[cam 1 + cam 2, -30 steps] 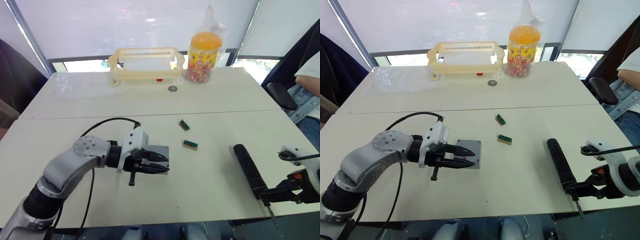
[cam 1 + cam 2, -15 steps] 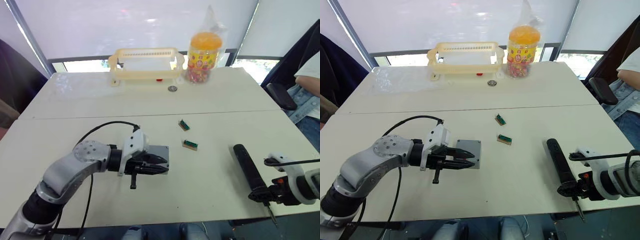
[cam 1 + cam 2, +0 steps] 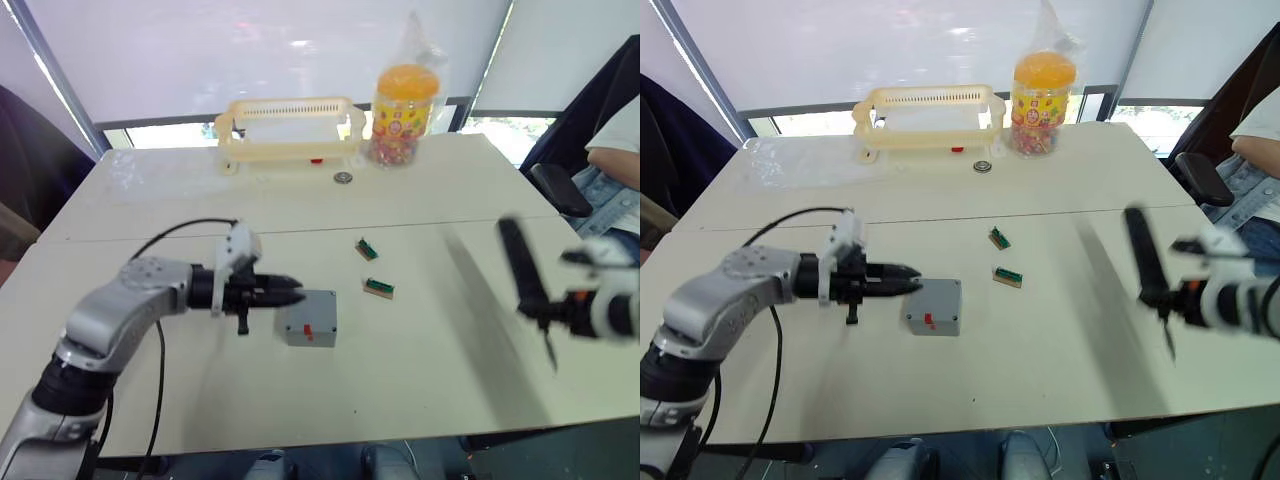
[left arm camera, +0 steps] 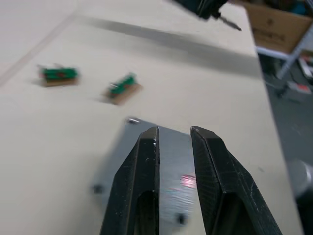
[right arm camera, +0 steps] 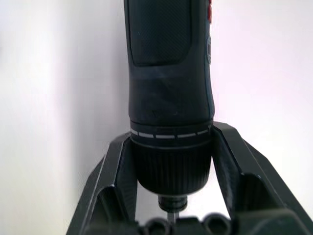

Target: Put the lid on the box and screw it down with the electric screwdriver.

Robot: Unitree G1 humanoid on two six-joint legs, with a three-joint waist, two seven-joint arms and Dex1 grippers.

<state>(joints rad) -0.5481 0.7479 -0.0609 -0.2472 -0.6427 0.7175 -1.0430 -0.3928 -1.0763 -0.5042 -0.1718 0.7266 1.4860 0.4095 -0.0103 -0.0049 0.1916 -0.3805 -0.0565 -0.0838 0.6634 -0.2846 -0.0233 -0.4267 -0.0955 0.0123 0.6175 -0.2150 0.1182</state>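
The grey box (image 3: 305, 335) with a small red mark on its side stands on the table near the middle. A flat grey lid (image 3: 312, 306) with corner holes lies on top of it. My left gripper (image 3: 288, 293) hovers just left of the box, pointing at it, fingers (image 4: 142, 166) close together with nothing between them. On the right, the black electric screwdriver (image 3: 522, 265) is held above the table, tilted with its bit downward. My right gripper (image 3: 548, 312) is shut on it near the bit, and its fingers (image 5: 115, 169) clasp the collar of the electric screwdriver (image 5: 168, 73).
Two small green parts (image 3: 368, 249) (image 3: 379, 288) lie right of the box. A cream basket (image 3: 290, 125), a jar of sweets (image 3: 403, 100) and a small round piece (image 3: 343, 177) stand at the back. A person (image 3: 615, 150) sits at the right.
My right gripper has lifted the screwdriver off the table and raised it. My left gripper has drawn back to the left, off the top of the box.
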